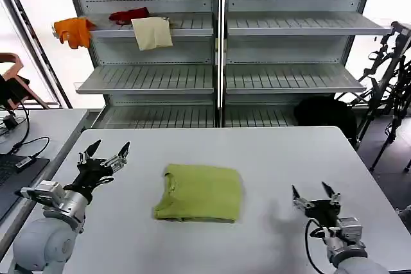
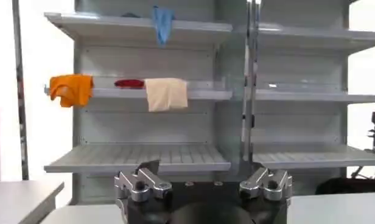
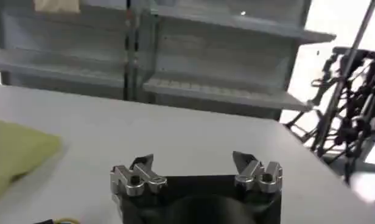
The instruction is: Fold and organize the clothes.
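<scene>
Neatly folded T-shirt (image 1: 199,193) mid-table (image 1: 276,152) — left gripper (image 1: 104,154) and right gripper (image 1: 313,194) both spread, well apart from it.

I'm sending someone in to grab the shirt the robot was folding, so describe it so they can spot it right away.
Go to the white table in front of the grey shelving. Near the table's middle, between the open left gripper and the open right gripper, lies the lime-green T-shirt, folded into a compact rectangle. Unlike the orange cloth and cream cloth draped on the shelf, it lies on the table.

T-shirt (image 1: 200,193) on table (image 1: 270,152) between both pincers; shelves (image 1: 218,49) behind
</scene>
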### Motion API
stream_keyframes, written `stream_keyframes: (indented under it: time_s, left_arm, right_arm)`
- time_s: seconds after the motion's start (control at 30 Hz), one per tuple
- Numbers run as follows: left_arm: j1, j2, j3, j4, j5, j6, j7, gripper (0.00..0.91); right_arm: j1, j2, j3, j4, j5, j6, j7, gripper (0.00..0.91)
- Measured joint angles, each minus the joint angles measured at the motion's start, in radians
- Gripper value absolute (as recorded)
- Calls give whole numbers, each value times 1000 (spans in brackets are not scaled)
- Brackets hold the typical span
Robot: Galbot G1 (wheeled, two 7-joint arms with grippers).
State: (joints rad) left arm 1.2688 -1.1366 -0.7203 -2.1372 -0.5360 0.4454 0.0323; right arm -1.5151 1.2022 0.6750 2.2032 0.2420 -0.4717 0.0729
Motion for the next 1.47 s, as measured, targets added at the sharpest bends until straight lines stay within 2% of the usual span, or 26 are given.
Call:
stream_keyframes:
  time_s: [0.17,0.63,1.03,1.47]
  left_arm:
    - [7,22,-26,51,-27,-26,20,907]
    - [15,7,-14,102,-30,-56,31,907]
    - [12,19,20,138,-33,-89,38,907]
    - [11,18,22,163,-53,-135,38,907]
  right_arm:
    - [-6,-12,57,-20,-61,47,-37,907]
    - [19,-18,79,-55,-130,80,-63,907]
    - [34,-36,81,-67,-114,92,-135,907]
    - [42,-40,84,-60,-63,99,-147,907]
